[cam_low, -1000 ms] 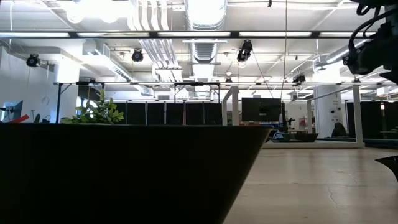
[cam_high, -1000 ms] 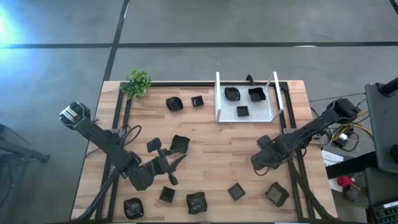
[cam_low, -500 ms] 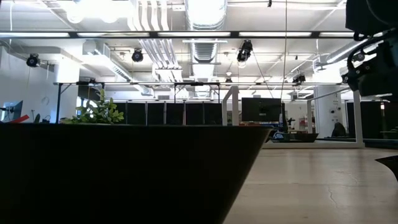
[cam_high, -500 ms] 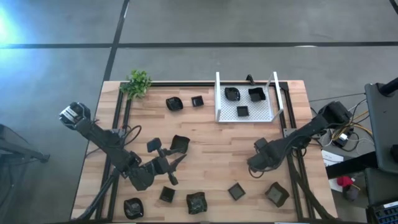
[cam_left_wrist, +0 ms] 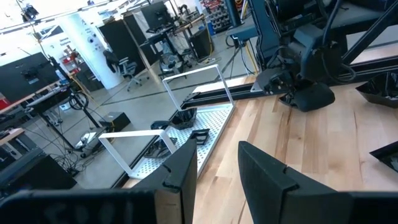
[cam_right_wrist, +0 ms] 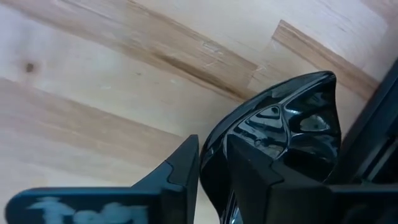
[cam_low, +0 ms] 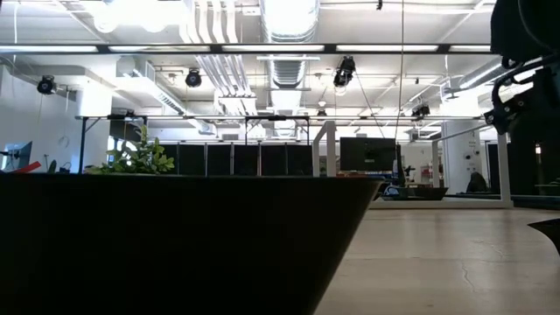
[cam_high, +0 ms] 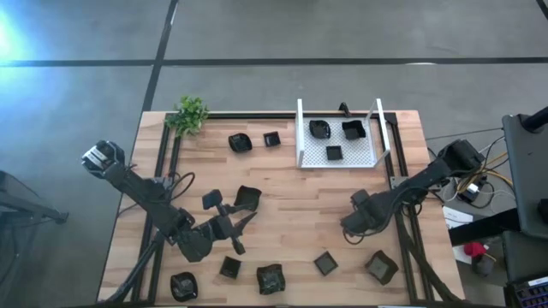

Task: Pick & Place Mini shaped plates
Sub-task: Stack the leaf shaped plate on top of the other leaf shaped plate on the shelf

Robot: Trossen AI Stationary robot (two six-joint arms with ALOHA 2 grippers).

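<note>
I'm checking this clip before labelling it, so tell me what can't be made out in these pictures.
- Low view: a dark surface close to the lens blocks the whole tabletop.
- Right wrist view: the glossy black irregular mini plate is cut off by the edge; whether the right tool actually grips it is unclear.
- High view: the dishes in the white mesh tray are too small to tell their shapes.

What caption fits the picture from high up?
Two robot arms over a wooden table scattered with little black dishes, three already in the white tray.

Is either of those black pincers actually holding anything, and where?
The right pincer pinches a glossy black irregular mini plate by its rim. The left pincer holds nothing.
</note>
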